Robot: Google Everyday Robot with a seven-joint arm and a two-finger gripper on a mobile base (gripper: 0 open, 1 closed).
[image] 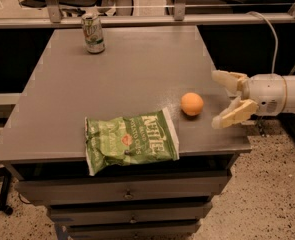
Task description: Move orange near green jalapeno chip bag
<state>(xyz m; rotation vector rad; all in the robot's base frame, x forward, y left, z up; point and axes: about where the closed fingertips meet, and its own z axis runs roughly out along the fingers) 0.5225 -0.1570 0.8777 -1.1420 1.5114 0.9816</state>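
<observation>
At the right edge of the table (137, 69), the pincer (215, 100) is held low, about level with the tabletop. Its two cream fingers (233, 117) are spread wide and point left. Nothing is gripped between them, so the pincer is released and empty. The nearer finger reaches over the table's edge, while the farther one ends about at that edge. Behind the fingers, the white wrist (267, 94) runs off to the right.

Just left of the spread fingers, the orange (192, 104) is seen resting on the table, apart from both fingers. To the left of the orange and nearer the front edge, the green jalapeno chip bag (131, 140) is laid flat and crinkled, with its white lettering facing up. The bag's upper right corner comes close to the orange, but a narrow strip of table is left showing between them.

Well apart from these, near the far left corner of the table, a drink can (93, 32) is stood upright. Beneath the tabletop, a stack of drawers (127, 194) is visible, and a speckled floor (272, 194) is seen to the right.
</observation>
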